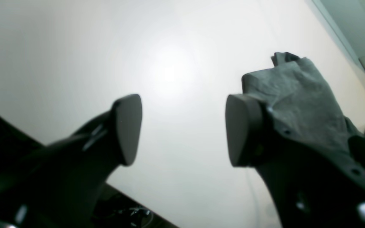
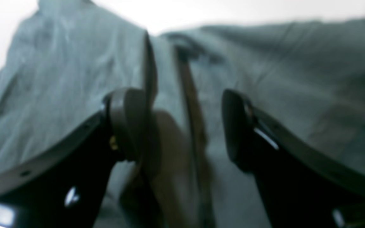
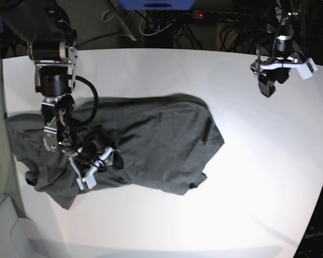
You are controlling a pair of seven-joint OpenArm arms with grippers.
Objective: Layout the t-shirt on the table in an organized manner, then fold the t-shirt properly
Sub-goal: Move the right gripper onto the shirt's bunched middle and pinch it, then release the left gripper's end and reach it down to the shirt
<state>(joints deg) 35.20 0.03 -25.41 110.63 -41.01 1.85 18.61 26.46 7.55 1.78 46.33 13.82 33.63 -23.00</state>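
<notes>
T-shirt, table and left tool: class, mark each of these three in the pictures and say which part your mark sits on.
t-shirt point(image 3: 151, 140), base view, the wrinkled middle of the dark cloth.
table point(image 3: 258, 161), base view, bare white top beside the shirt.
left tool point(image 1: 182, 129), left wrist view, the open gap midway between its fingertips.

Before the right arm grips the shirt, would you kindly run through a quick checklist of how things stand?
1. Right gripper open: ok, its jaws stand apart with cloth visible between them.
2. Right gripper over the t-shirt: ok, it hangs above the shirt's left part in the base view.
3. Cloth actually pinched: cannot tell, the wrist view is blurred.
4. Left gripper open and holding nothing: ok, bare table shows between its jaws.
5. Left arm away from the shirt: ok, it hangs over the table's far corner.
6. Shirt laid out flat: not ok, it lies crumpled with folds.
</notes>
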